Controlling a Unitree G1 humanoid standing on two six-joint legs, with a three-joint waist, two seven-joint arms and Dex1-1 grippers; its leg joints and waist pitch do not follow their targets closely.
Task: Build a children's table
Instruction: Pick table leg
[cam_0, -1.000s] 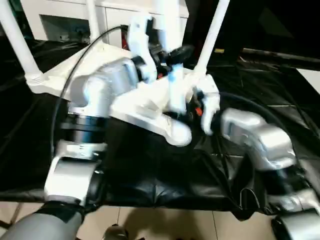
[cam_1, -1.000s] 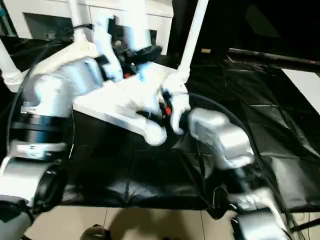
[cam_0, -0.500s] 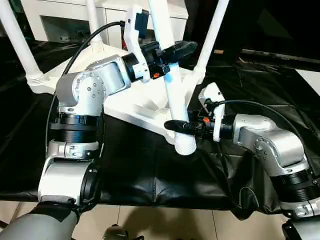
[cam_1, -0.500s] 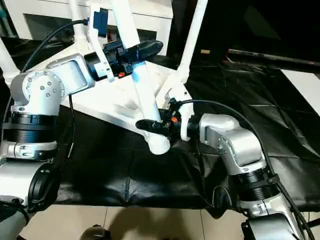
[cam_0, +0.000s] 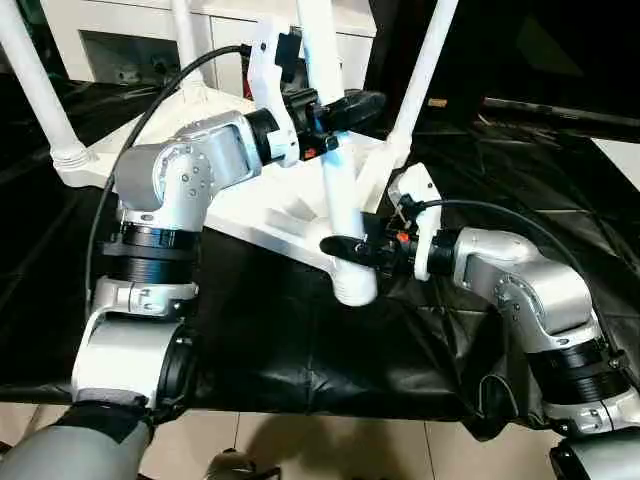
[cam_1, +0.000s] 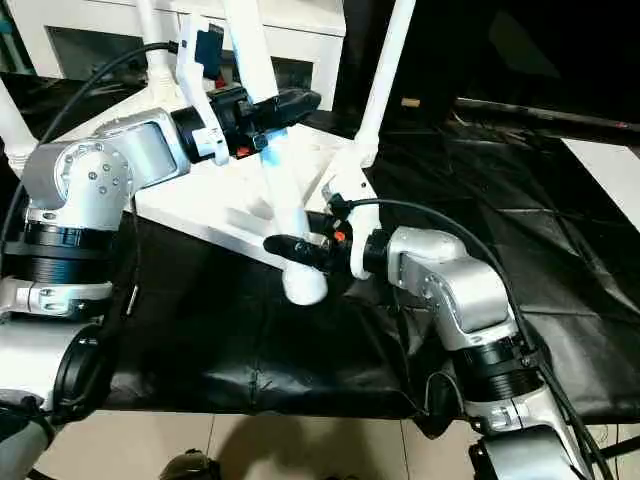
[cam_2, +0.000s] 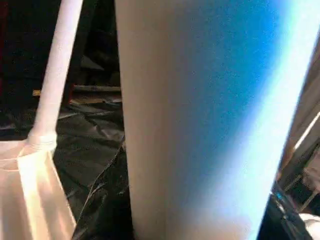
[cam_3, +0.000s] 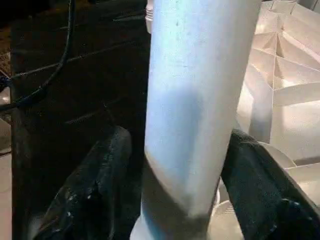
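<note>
Children's table (cam_0: 250, 205) lies upside down on the black-draped surface (cam_0: 300, 340), three legs already standing in their sockets, the fourth leg (cam_0: 335, 190) in hand.

Left gripper (cam_0: 335, 110) pinches the fourth leg high on its shaft; the left wrist view has the tube pressed close against the camera. Right gripper (cam_0: 345, 246) sits lower, at the leg's foot end; the right wrist view shows its two black fingers (cam_3: 95, 185) spread either side of the tube with a gap on each side, so bracketing rather than clamping.

Leg's lower end hangs free by the near corner socket (cam_0: 355, 285), just below the right gripper. Tabletop's ribbed underside spreads beyond both grippers, toward the far side.

Risk: leg leans, not plumb to the socket. With the right gripper slack, only the upper pinch steers it; a push down could jam it crooked, skid the end off the socket rim, or shove the tabletop across the slick cloth.
</note>
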